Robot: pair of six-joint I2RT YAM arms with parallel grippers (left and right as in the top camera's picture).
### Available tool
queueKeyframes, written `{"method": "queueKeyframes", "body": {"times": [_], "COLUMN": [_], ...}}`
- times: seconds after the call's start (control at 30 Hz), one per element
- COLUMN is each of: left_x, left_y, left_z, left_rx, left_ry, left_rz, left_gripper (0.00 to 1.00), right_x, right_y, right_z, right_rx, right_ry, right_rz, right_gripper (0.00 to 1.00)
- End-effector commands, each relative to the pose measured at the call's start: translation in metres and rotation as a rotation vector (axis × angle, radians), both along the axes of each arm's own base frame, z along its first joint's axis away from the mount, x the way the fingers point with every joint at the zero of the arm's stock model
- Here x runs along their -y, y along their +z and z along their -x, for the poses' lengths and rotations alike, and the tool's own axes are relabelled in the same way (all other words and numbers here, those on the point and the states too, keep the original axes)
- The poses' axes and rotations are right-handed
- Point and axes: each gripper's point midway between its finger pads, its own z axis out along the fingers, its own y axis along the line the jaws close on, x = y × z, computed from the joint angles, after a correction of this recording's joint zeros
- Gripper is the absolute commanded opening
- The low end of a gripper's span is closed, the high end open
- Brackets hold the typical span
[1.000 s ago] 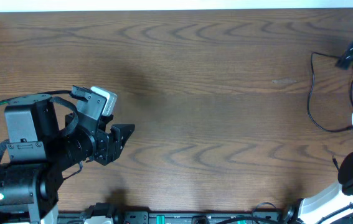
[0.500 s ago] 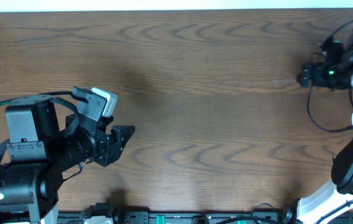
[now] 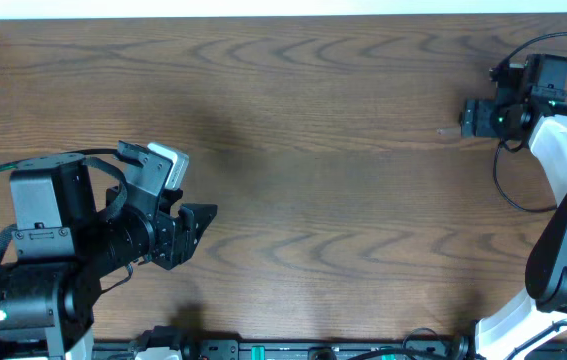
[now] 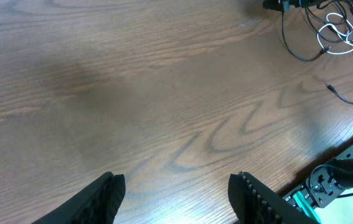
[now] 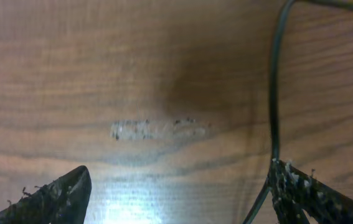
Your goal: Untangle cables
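Observation:
The black cable curves over the wooden table at the far right. In the left wrist view it loops beside the white cable, a small tangle at the top right. The right arm hides the white cable from overhead. My right gripper is low over the black cable's upper end, open. In its wrist view the cable runs down along the inner side of the right finger, with bare wood across the rest of the gap. My left gripper is open and empty at the lower left.
A pale scuff marks the wood just ahead of the right fingers. A rail with hardware runs along the near table edge. The left arm's bulky base fills the lower left corner.
The right arm has swung in from the right edge and come down over the black cable's upper end, and its jaws have narrowed a little. The left arm has not moved.

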Motion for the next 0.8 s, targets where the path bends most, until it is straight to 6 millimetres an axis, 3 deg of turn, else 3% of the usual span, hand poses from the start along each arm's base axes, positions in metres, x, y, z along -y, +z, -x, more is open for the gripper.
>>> {"method": "queueKeyframes", "body": {"times": [0.0, 0.2, 0.43, 0.77], "left_x": [0.000, 0.000, 0.000, 0.000], "left_y": [0.004, 0.003, 0.002, -0.005], "left_z": [0.000, 0.002, 0.002, -0.004], "left_rx": [0.009, 0.002, -0.003, -0.042], "left_ry": [0.003, 0.003, 0.003, 0.003], "left_rz": [0.001, 0.001, 0.001, 0.002], "left_gripper": [0.59, 0.58, 0.59, 0.59], "right_x": [0.004, 0.024, 0.026, 0.027], "right_y": [0.001, -0.002, -0.010, -0.068], "right_z": [-0.003, 0.002, 0.004, 0.019], "right_rx": [0.010, -0.008, -0.027, -0.180], "right_ry": [-0.105, -0.246, -0.212, -0.211], "right_rz": [-0.039, 0.017, 0.047, 0.044], "right_gripper": [0.87, 0.86, 0.79, 0.79]}}
